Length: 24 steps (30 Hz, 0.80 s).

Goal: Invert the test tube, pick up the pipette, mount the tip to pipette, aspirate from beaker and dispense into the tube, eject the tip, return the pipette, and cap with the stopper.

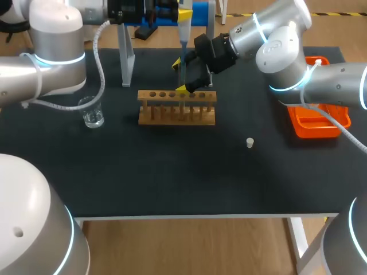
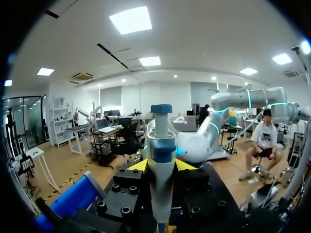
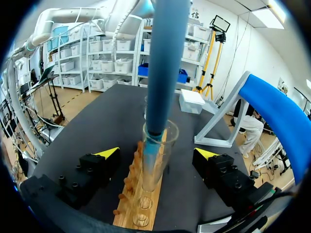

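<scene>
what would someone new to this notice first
The pipette, clamped in the left gripper, hangs over the table's far middle with its blue tip inside the glass test tube that stands in the wooden rack. The right gripper is open around that tube, its fingers apart from it on both sides. A small white stopper lies alone to the rack's right.

The head camera looks down from behind on the whole table (image 1: 172, 172). The right wrist camera hangs close above the rack (image 3: 138, 204), looking along it. The left wrist camera faces outward, hard against the pipette (image 2: 161, 160), which all views share.
</scene>
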{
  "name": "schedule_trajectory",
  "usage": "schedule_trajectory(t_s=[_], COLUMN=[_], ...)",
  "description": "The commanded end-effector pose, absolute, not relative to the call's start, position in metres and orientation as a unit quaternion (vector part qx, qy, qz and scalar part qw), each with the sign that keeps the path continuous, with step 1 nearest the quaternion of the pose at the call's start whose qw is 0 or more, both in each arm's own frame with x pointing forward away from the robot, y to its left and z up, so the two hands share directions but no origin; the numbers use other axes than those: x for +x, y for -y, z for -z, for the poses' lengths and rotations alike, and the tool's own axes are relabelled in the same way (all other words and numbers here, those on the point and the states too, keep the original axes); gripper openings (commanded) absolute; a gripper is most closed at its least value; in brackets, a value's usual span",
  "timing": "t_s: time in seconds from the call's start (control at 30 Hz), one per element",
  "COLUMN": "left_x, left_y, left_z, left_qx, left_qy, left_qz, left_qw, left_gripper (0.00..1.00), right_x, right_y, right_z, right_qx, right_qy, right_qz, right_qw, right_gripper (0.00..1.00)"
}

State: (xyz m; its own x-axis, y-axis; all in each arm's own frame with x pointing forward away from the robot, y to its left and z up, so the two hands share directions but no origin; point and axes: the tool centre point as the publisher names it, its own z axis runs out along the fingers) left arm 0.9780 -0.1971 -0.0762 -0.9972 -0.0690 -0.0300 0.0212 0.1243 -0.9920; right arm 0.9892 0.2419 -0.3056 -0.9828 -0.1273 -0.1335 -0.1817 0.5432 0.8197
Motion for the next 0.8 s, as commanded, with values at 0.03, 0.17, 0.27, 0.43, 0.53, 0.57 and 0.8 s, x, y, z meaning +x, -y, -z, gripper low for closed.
schedule_trajectory(t_s=[0.03, 0.17, 0.27, 0.43, 0.53, 0.57, 0.8], left_x=[0.9773, 0.9775, 0.9778, 0.9780, 0.9781, 0.9781, 0.9781], left_y=[0.1974, 0.1974, 0.1971, 0.1963, 0.1960, 0.1960, 0.1960], left_z=[0.0779, 0.0787, 0.0791, 0.0792, 0.0792, 0.0792, 0.0792], left_qx=[-0.018, -0.018, -0.018, -0.020, -0.020, -0.020, -0.020], left_qy=[-0.747, -0.747, -0.747, -0.747, -0.747, -0.747, -0.747], left_qz=[0.664, 0.664, 0.664, 0.664, 0.664, 0.664, 0.664], left_qw=[0.037, 0.036, 0.037, 0.037, 0.035, 0.035, 0.035], left_gripper=[0.00, 0.00, 0.00, 0.00, 0.00, 0.00, 0.00], right_x=[0.9899, 0.9899, 0.9899, 0.9899, 0.9899, 0.9899, 0.9899], right_y=[-0.2415, -0.2415, -0.2415, -0.2415, -0.2415, -0.2415, -0.2415], right_z=[0.3056, 0.3056, 0.3056, 0.3056, 0.3056, 0.3056, 0.3056], right_qx=[-0.088, -0.088, -0.088, -0.088, -0.088, -0.088, -0.088], right_qy=[-0.878, -0.878, -0.878, -0.878, -0.878, -0.878, -0.878], right_qz=[-0.469, -0.469, -0.469, -0.469, -0.469, -0.469, -0.469], right_qw=[0.028, 0.028, 0.028, 0.028, 0.028, 0.028, 0.028], right_gripper=[1.00, 1.00, 1.00, 1.00, 1.00, 1.00, 1.00])
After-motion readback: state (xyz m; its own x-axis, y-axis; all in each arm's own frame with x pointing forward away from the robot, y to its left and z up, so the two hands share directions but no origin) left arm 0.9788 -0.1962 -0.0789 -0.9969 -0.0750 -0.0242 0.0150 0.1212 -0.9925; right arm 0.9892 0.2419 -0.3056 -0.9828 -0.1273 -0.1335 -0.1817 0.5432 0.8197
